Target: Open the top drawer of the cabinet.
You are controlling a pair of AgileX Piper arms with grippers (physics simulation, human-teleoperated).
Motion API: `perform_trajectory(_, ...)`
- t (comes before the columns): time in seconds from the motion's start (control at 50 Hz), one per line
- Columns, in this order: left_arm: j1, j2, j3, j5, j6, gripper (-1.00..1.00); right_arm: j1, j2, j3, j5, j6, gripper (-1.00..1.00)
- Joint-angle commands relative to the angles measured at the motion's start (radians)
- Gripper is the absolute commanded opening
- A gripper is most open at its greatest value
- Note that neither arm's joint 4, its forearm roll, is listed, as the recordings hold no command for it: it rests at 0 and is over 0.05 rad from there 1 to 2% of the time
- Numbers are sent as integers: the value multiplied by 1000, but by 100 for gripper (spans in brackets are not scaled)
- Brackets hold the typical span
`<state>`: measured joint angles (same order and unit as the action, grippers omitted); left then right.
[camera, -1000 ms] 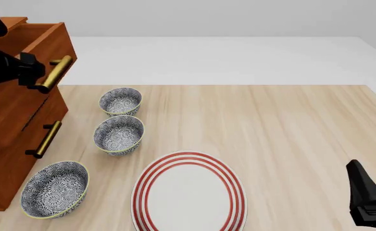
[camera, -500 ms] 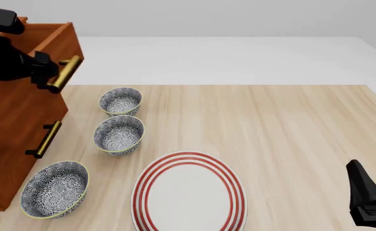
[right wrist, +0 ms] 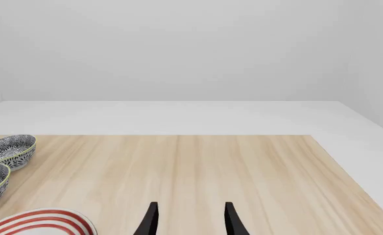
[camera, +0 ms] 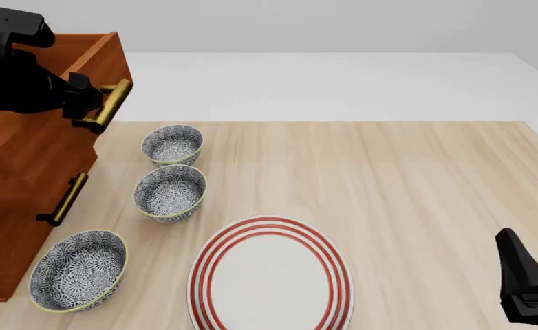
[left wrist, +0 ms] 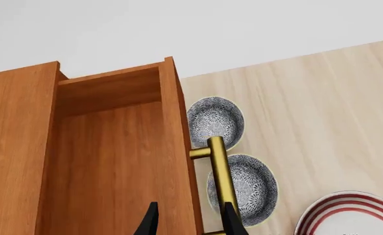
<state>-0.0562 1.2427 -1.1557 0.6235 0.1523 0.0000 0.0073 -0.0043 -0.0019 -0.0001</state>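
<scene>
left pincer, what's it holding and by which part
The left pincer grips nothing; its open fingers pull the top drawer by its front, near one end. The right pincer holds nothing.

We see the cabinet in reddish-brown wood with a smooth, satin face; the top drawer shows the same wood, its grain running along the inner boards; its bar handle looks like polished brass with a soft gleam; the table is pale wood, matt, with fine straight grain; the three patterned bowls and the red-ringed plate look like glazed ceramic; the left tool and right tool are matt black, plastic-looking.
</scene>
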Motion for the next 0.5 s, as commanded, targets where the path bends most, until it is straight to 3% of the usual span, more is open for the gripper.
perform_trajectory(0.02,-32,16,29,11,-16,100,0,0,0,0,0,100)
perform_trajectory(0.5,-83,7,9,32,-40,100,0,0,0,0,0,100)
